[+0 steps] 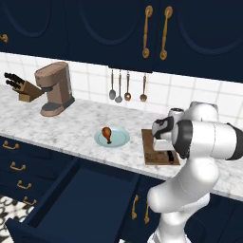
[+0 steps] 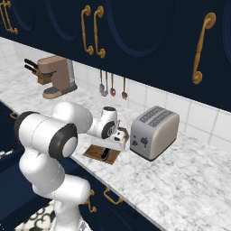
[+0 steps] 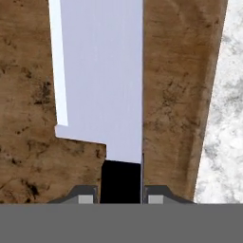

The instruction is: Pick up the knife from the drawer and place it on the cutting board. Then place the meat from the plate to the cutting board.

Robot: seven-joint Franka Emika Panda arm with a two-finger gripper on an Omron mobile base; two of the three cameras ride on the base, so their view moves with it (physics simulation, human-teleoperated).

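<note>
The knife point(image 3: 102, 80) lies along the dark brown cutting board point(image 3: 28, 118), its broad silver blade pointing away from the hand. My gripper point(image 3: 121, 197) is shut on its black handle, right at the board's surface. From the left base view the gripper point(image 1: 167, 144) sits low over the cutting board point(image 1: 151, 142), and the handle's dark end point(image 1: 170, 157) shows below it. To the left of the board, the pale blue-green plate point(image 1: 118, 140) holds the meat point(image 1: 107, 134), a small drumstick. The wide navy drawer point(image 1: 80, 199) stands pulled open below the counter.
A toaster point(image 2: 153, 131) stands just right of the board. A brown coffee machine point(image 1: 54, 88) and a knife block point(image 1: 23, 88) stand at the far left of the marble counter. Utensils point(image 1: 127, 88) hang on the tiled wall. Navy cabinets hang overhead.
</note>
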